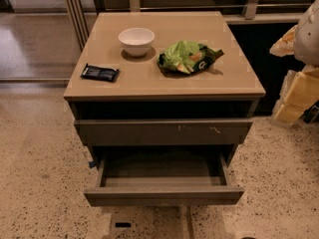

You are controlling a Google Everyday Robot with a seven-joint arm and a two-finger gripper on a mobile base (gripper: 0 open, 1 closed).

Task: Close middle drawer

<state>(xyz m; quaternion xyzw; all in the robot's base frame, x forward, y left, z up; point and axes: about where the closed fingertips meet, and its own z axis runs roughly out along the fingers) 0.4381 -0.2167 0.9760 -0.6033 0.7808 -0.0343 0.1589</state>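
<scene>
The middle drawer [163, 194] is pulled far out from the cabinet. It has a plain flat front and a dark grey inside [162, 166] that looks empty. Above it is the wider drawer front with pale scratch marks [163, 132], which stands slightly out from the cabinet body. My gripper [295, 97] shows as pale cream parts at the right edge, beside the cabinet's right side. It is well above the scratched front and apart from both drawers.
On the cabinet top [234, 78] are a white bowl [136, 40], a green chip bag [188, 57] and a small black packet [99, 72]. Speckled floor lies on both sides. A rail [199, 6] and a dark panel stand behind.
</scene>
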